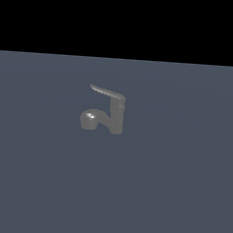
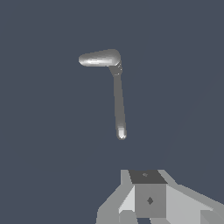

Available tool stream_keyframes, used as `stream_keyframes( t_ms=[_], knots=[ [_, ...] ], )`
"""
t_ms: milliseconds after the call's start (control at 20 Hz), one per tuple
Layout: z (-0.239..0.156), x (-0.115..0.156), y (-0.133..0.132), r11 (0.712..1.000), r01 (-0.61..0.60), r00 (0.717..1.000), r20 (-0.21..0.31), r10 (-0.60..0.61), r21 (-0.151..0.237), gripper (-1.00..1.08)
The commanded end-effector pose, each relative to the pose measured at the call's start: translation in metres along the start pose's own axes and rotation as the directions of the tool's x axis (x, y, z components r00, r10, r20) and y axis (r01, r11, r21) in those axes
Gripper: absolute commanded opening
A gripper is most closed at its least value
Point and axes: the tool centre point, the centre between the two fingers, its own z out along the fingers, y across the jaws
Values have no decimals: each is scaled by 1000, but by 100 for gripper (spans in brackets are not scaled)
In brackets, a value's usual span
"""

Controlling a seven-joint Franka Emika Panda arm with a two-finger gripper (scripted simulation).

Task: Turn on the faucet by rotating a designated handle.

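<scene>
The faucet [image 1: 117,116] is a small dull-grey tap standing on the grey floor in the middle of the exterior view. Its curved spout ends in a rounded bulb [image 1: 90,120] toward the exterior view's left. The handle [image 1: 107,92] is a thin blade on top of the cylinder, also reaching left. In the wrist view the faucet [image 2: 116,70] is seen from above: the handle [image 2: 99,58] is the broad tapered blade, and the spout [image 2: 119,105] is the long thin part with a shiny tip. My gripper [image 2: 145,176] is well apart from the faucet. Its fingers show no gap and hold nothing.
Flat blue-grey floor [image 1: 182,192] surrounds the faucet. A black band fills the top of the exterior view. The arm does not show in the exterior view.
</scene>
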Motion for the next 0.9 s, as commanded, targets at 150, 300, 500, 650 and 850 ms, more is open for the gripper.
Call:
stream_keyframes(
  t_ms=[150,300,500,650,850],
  knots=[
    [18,36,-16,988,-151,988,28,150,28,-100],
    [30,56,-25,971,-235,971,43,233,35,-100],
    [48,82,-36,938,-346,937,61,343,37,-100],
    [63,100,-44,904,-427,903,71,424,33,-100],
    [85,125,-54,848,-530,846,78,527,23,-100]
  ],
)
